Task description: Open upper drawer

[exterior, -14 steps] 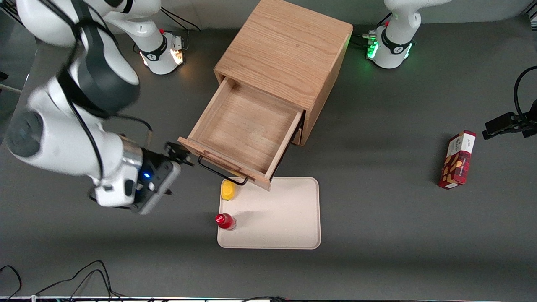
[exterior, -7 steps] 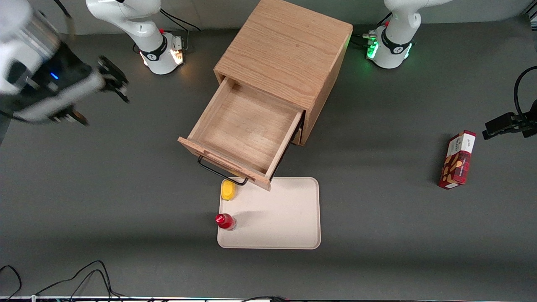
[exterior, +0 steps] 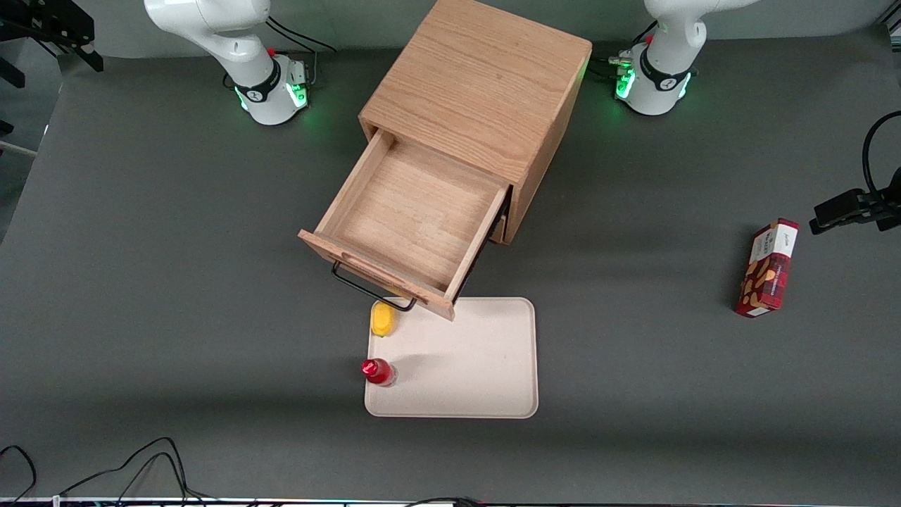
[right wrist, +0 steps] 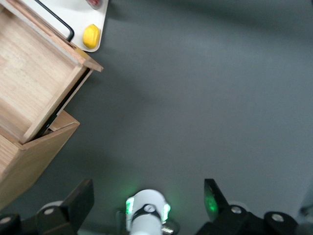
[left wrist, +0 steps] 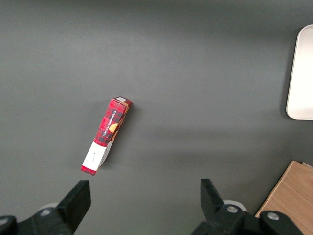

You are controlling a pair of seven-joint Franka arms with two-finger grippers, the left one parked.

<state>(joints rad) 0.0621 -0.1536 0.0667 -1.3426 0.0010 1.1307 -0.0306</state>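
Note:
The upper drawer (exterior: pixel 412 211) of the light-oak cabinet (exterior: pixel 479 84) stands pulled far out, its shallow wooden box empty and its black wire handle (exterior: pixel 373 285) overhanging the tray's edge. The bottom drawer is hidden beneath it. My right gripper (exterior: pixel 53 32) is high up at the working arm's end of the table, far from the drawer, nearer the front camera than the handle. In the right wrist view the gripper (right wrist: pixel 146 193) is open and empty, its fingers (right wrist: pixel 80 200) wide apart, with the drawer (right wrist: pixel 29 83) and handle (right wrist: pixel 56 19) far off.
A beige tray (exterior: pixel 464 359) lies in front of the drawer, with a yellow object (exterior: pixel 382 319) and a red bottle (exterior: pixel 378 371) at its edge. A red box (exterior: pixel 767 267) lies toward the parked arm's end. The working arm's base (exterior: pixel 267 84) glows green. Cables (exterior: pixel 141 465) run along the near edge.
My gripper has left the handle's side and swung up and away to the working arm's end. The arm's base light turned from amber to green. The drawer has not moved.

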